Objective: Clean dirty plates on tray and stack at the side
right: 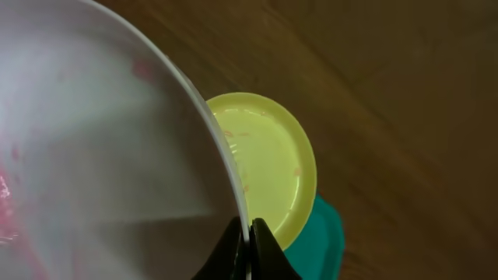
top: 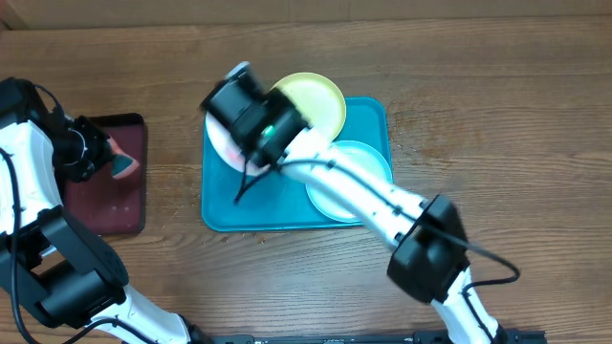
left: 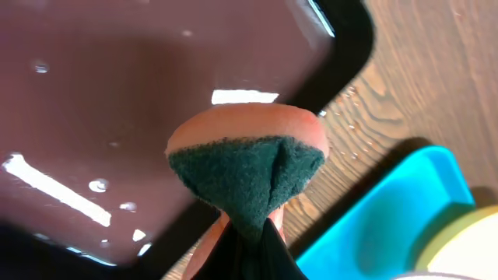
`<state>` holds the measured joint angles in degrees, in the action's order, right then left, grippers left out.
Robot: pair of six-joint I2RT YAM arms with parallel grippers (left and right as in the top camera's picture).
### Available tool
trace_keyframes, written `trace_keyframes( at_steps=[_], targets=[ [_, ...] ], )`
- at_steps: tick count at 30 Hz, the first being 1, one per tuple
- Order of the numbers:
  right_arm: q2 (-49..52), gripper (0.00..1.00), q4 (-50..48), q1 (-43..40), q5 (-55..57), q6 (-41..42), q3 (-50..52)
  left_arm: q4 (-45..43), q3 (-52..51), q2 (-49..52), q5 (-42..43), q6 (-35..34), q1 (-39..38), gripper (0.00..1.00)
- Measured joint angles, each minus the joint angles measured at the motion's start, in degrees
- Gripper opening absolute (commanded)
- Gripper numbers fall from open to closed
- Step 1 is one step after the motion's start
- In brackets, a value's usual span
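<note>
Far plate (top: pixel 320 100): I see it across the tray's (top: pixel 249 205) far rim.
Left plate (top: pixel 218 139): over its far left corner.
Right plate (top: pixel 373 158): inside, near right.
Side tray (top: pixel 100 205): well to its left.

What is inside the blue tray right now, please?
A pale blue plate lies in the tray; a yellow plate overlaps its far rim. The right gripper holds a white plate above. Its arm hides the middle.

Turquoise tray (top: pixel 282 208), yellow-green plate (top: pixel 320 97), red-smeared white plate (right: pixel 93 155), maroon tray (top: pixel 105 199), orange-and-green sponge (left: pixel 245 155)
</note>
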<state>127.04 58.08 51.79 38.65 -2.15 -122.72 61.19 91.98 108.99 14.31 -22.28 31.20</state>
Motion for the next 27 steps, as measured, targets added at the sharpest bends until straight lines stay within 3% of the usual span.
trace_keyframes(
  at_steps=[7, 12, 17, 20, 24, 27],
  targets=[
    [0.0, 0.04, -2.91, 7.85, 13.92, -13.22, 0.0, 0.09, 0.0, 0.0, -1.51, 0.02, 0.02, 0.04],
    [0.0, 0.04, -9.81, 9.51, 27.26, -21.57, 0.0, 0.17, 0.0, 0.0, -1.75, 0.02, 0.02, 0.04],
    [0.0, 0.04, -11.13, 9.81, 33.59, -26.58, -0.02, 0.17, 0.0, 0.0, -1.77, 0.02, 0.02, 0.04],
    [0.0, 0.04, -9.66, 9.66, 31.45, -24.5, -0.11, 0.17, 0.0, 0.0, -1.88, 0.02, 0.02, 0.04],
    [0.04, 0.04, -4.42, 7.98, 14.6, -21.33, -0.2, 0.44, 0.0, 0.0, -1.99, 0.02, 0.02, 0.05],
    [0.15, 0.04, -4.22, 5.4, 10.62, -19.08, -0.2, 0.52, 0.0, 0.0, -1.66, 0.02, 0.02, 0.04]
  ],
)
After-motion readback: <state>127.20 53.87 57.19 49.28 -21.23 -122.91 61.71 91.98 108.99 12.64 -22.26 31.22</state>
